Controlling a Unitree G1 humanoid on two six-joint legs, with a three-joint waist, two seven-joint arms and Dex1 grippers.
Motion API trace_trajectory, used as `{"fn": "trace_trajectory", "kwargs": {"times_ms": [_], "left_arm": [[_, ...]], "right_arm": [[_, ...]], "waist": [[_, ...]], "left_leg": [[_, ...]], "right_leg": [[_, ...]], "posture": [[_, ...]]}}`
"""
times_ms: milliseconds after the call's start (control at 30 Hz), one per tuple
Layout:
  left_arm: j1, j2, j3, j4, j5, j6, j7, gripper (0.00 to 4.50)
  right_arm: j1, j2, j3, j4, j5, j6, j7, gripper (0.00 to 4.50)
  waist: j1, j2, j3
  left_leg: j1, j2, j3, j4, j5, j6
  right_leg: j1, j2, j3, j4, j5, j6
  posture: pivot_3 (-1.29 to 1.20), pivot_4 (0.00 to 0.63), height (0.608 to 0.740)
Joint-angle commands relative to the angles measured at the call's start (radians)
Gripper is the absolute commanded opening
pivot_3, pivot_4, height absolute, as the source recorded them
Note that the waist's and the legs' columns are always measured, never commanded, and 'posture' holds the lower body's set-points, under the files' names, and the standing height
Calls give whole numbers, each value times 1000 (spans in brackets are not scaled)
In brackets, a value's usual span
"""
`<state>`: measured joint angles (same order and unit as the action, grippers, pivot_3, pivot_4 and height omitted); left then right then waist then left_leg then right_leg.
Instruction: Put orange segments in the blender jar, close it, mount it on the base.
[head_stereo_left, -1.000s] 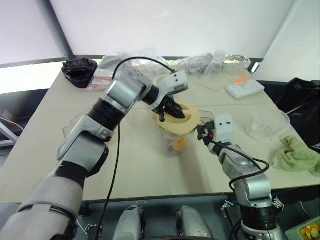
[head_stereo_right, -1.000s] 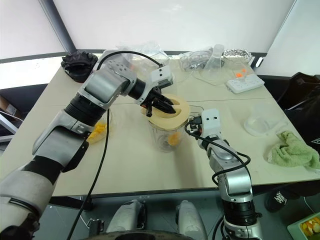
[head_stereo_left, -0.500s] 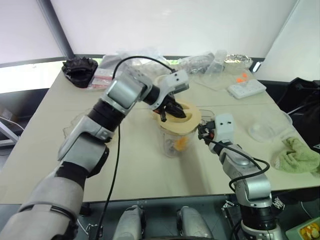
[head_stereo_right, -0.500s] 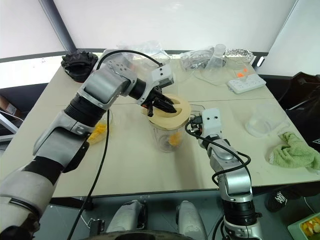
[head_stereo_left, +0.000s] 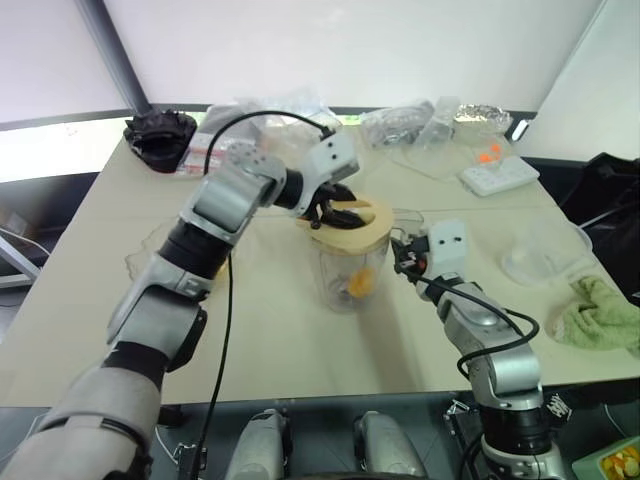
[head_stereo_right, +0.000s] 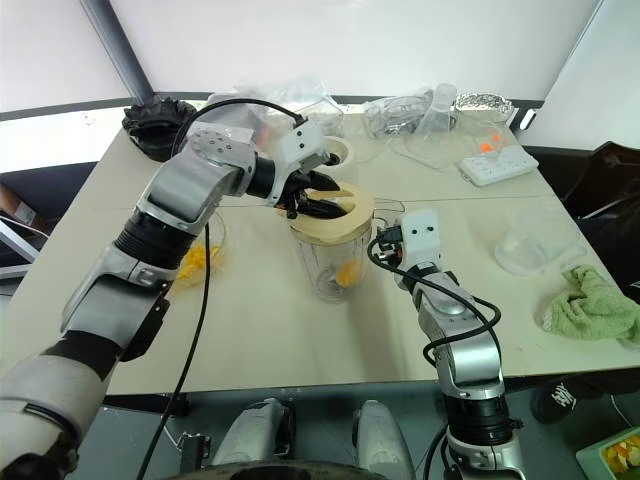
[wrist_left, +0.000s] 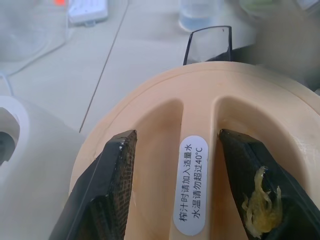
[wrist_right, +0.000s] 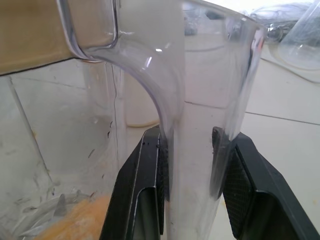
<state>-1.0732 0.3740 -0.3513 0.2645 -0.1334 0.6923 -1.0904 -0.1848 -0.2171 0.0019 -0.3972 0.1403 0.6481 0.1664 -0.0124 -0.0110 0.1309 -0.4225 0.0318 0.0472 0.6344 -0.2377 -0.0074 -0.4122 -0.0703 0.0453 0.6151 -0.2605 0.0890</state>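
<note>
The jar (head_stereo_left: 349, 270) stands upright near the middle of the table (head_stereo_left: 300, 340), a tall clear plastic pitcher with orange segments (head_stereo_left: 358, 284) lying at its bottom as a small yellow-orange lump. A pale-yellow round lid (head_stereo_left: 352, 223) sits across its mouth; in the left wrist view the lid (wrist_left: 200, 130) shows a raised bar down its middle with a white label printed in Chinese, and a recess on either side.

The left gripper (head_stereo_left: 335, 210) reaches over the lid from the robot's left. Its black fingers (wrist_left: 112, 190) stand spread, one in each recess, on either side of the bar; gaps show between them and the bar. A shred of yellow pulp clings to one finger.

The right gripper (head_stereo_left: 408, 262) comes in level from the robot's right, and its fingers (wrist_right: 145, 200) pinch the jar's clear handle (wrist_right: 190, 150) between them, both touching it.

The base (head_stereo_right: 330, 152), cream-white with a dark socket on top, stands on the table just behind the jar. A shallow clear dish (head_stereo_right: 200, 255) with more yellow-orange fruit lies to the robot's left of the jar, partly under the left arm. A white power strip (head_stereo_left: 498, 175), clear plastic wrappings and a black object lie along the far edge; a green cloth (head_stereo_left: 600, 315) rests at the right edge.
</note>
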Motion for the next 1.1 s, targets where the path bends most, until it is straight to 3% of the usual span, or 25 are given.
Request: {"fn": "trace_trajectory", "kwargs": {"times_ms": [33,133,200,300,400,500,633,867,1100], "left_arm": [[44,5,47,-22,-24,-42,9,2748],[37,-20,154,-65,-120,-50,1,2748],[27,-47,226,-65,-167,-30,53,2748],[-2,-107,348,-50,-220,-23,189,2748],[-38,-139,416,4,-202,-124,313,2748],[-108,-134,485,119,-200,-196,414,2748],[-112,-67,504,114,-244,-172,362,2748],[162,137,486,-220,-396,33,159,2748],[419,203,528,-424,-433,54,210,2748]], "right_arm": [[-21,-3,45,-117,13,-67,45,944],[-16,0,44,-116,12,-70,46,944],[-14,2,43,-116,13,-70,44,944],[-13,3,41,-115,15,-70,46,944],[-11,3,41,-114,15,-71,51,944],[-12,3,40,-112,16,-69,56,944],[-20,1,32,-112,21,-63,63,944],[-74,11,-46,-154,80,-3,50,944],[-222,-21,-185,-256,180,168,21,944]], "waist": [[-1,0,1],[-1,0,4],[0,-1,13],[0,-5,24],[-1,-6,28],[-2,-6,28],[-6,-6,28],[-8,-5,29],[0,-5,30]], "left_leg": [[-3,0,0,0,0,0],[-12,0,2,1,0,1],[-22,-1,1,9,0,1],[-22,-1,1,14,0,2],[-22,0,1,15,0,2],[-20,0,1,16,0,1],[-20,0,1,15,1,1],[-20,1,1,14,1,-1],[-20,1,1,16,4,-4]], "right_leg": [[-3,1,0,1,0,0],[-13,6,0,3,1,4],[-20,10,-1,7,3,16],[-21,12,-1,14,1,22],[-20,14,-1,16,2,23],[-20,15,-1,16,2,23],[-20,16,-1,16,2,24],[-20,15,0,17,2,24],[-20,15,-1,19,3,22]], "posture": [[0,150,740],[0,150,740],[0,150,740],[0,150,740],[0,150,740],[0,150,740],[0,150,740],[0,150,740],[0,150,740]]}}
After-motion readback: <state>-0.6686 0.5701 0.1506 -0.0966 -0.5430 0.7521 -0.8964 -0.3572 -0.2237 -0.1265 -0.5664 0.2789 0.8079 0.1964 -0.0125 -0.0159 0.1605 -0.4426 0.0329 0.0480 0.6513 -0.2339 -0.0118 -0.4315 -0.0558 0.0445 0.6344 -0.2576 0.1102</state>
